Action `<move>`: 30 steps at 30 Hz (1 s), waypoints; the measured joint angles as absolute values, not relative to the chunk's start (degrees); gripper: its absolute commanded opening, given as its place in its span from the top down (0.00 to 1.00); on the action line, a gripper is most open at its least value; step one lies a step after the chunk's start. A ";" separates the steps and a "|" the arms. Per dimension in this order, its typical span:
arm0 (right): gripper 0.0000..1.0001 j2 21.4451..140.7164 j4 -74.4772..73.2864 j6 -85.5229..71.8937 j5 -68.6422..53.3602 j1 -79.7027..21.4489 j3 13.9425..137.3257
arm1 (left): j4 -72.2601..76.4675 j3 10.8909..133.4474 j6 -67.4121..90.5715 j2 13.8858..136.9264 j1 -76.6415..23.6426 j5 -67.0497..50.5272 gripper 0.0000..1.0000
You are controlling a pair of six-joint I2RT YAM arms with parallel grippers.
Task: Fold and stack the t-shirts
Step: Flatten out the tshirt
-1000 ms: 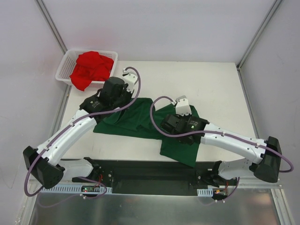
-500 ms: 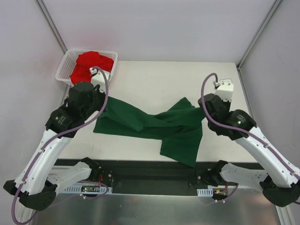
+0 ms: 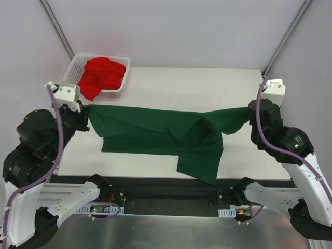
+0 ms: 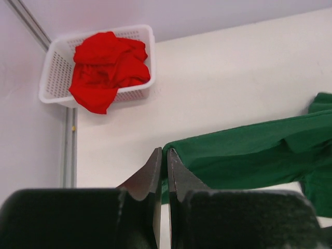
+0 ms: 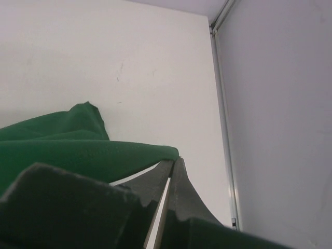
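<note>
- From the top camera you see the dark green cloth t-shirt (image 3: 155,129) drawn out in a long band across the white table (image 3: 207,85). Its upper edge is pulled tight between your two arms.
- Your left gripper (image 3: 87,110) has its jaws pressed together on the left end of that edge. Your right gripper (image 3: 250,109) pinches the right end the same way.
- The lower part of the green shirt sags onto the tabletop and is creased near the middle. On the right side, one flap reaches over the table's near edge.
- The bright red cloth t-shirt (image 3: 101,75) lies crumpled in the white plastic mesh basket (image 3: 69,77) at the far left corner, apart from the green one.
- On the left wrist camera, your two dark fingers meet with only a hairline gap and nip the green cloth at their tips. The shirt runs away to the right. Beyond it the red heap fills the basket, with one fold draped over the near wall.
- On the right wrist camera, your fingers are closed on the green hem right at their tips. The cloth stretches off to the left, with bare tabletop behind it.
</note>
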State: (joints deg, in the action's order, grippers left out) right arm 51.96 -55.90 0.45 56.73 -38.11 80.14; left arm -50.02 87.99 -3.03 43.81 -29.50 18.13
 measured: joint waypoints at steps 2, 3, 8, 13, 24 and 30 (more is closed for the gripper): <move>0.99 52.23 -55.18 3.25 56.31 -38.06 83.77 | -50.52 91.33 -3.20 43.48 -29.50 18.70 1.00; 0.99 52.36 -54.35 4.64 55.96 -38.04 85.93 | -50.74 93.27 -3.44 43.59 -29.50 18.81 1.00; 0.99 52.40 -49.93 11.66 52.56 -38.04 94.96 | -51.68 100.95 -4.27 45.10 -29.50 18.94 1.00; 0.99 51.24 -46.54 17.47 47.37 -38.04 100.49 | -51.96 107.46 -5.67 48.01 -29.50 18.00 1.00; 0.99 40.40 -47.79 20.21 27.83 -37.98 107.09 | -55.02 115.28 -4.89 40.97 -29.50 6.07 1.00; 0.99 39.20 -53.39 16.78 11.97 -37.89 122.63 | -60.53 130.39 -2.00 38.44 -29.50 -8.08 1.00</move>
State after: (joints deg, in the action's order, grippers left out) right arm 39.20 -53.39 16.78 11.97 -37.89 122.63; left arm -60.53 130.39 -2.00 38.44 -29.50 -8.08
